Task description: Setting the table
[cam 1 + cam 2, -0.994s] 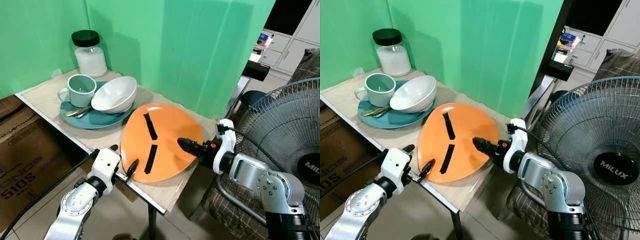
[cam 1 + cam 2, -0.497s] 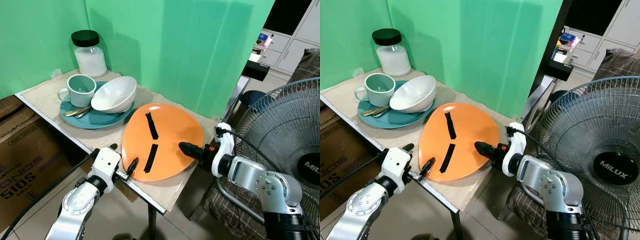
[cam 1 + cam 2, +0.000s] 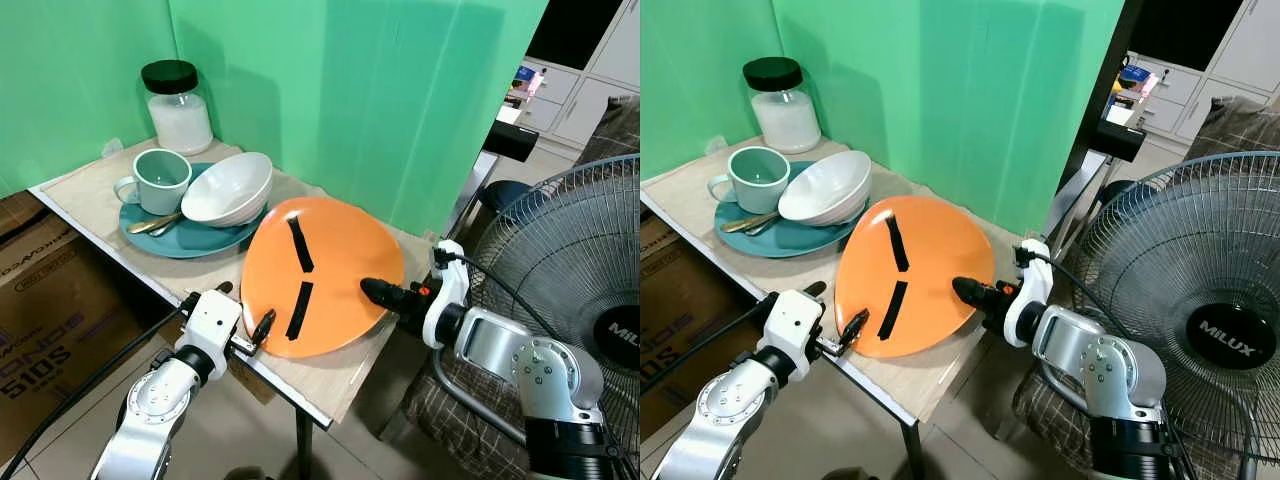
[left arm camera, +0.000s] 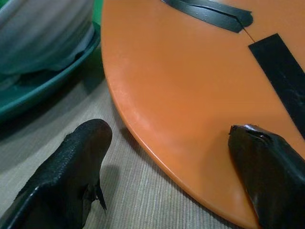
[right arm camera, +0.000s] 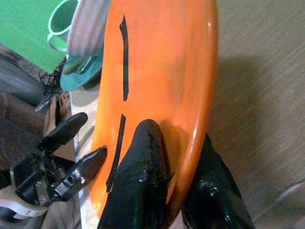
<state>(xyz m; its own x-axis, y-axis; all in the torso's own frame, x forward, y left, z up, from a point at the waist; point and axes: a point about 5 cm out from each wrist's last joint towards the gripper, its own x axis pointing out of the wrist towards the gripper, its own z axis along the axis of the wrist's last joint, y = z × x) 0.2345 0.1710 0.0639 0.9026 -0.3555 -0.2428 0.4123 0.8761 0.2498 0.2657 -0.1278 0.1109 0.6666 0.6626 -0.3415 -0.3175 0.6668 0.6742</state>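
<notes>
The right gripper (image 5: 176, 191) pinched the orange plate (image 3: 320, 275), tilted at the table's (image 3: 90, 205) right corner; left gripper (image 4: 167, 167) spread. Placement remained unfinished.

The plate (image 3: 325, 275) I'm gripping is bright orange with two black tape strips (image 3: 298, 278) across its face. My right hand (image 3: 378, 291) and left hand (image 3: 262, 327) have black fingers on silver arms. The desk (image 3: 100, 190) is pale beige with a woven look. On it, a teal plate (image 3: 190, 238) carries a mint green mug (image 3: 160, 180) and white bowl (image 3: 230, 188). The jar (image 3: 178, 107) is clear with white contents and a black lid. The backdrop (image 3: 350, 90) is solid green.
</notes>
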